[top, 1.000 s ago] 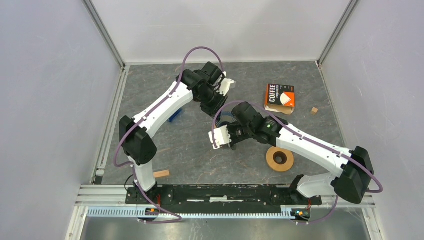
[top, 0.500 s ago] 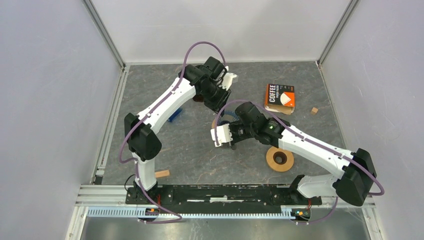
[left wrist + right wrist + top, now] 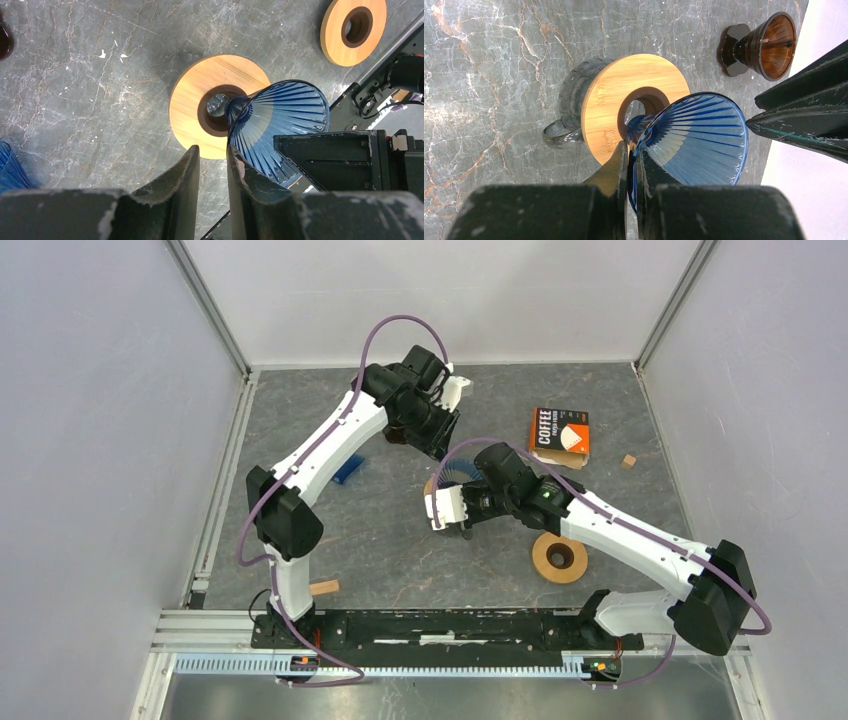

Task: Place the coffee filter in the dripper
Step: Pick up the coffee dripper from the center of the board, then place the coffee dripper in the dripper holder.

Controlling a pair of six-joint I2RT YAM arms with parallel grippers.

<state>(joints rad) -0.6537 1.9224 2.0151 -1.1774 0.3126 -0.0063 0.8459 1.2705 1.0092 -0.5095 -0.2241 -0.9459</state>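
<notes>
- small wooden block [image 3: 323, 587] sits nearest the arm bases, well off to the near-left of the blue dripper [image 3: 694, 140]
- spare wooden ring [image 3: 559, 558] lies flat, near-right of the dripper and apart from it
- right gripper [image 3: 631, 150] has its pincer squeezed tight on the dripper's rim. The dripper is tilted, with its narrow end poking into the hole of a second wooden ring [image 3: 624, 95]
- that ring sits on top of a glass mug [image 3: 566, 110], right under the dripper
- some ribbed, cone-shaped blue thing [image 3: 347, 470] lies left of the dripper, can't tell what it is
- left gripper [image 3: 212, 150] hangs above the dripper's far side with only a narrow gap between its fingers, nothing in there
- brown dripper [image 3: 774, 42] stands on the table just past the blue one
- coffee filter box [image 3: 558, 432] lies flat, far-right of the dripper and well apart from it
- tiny wooden cube [image 3: 628, 461] sits further right again
</notes>
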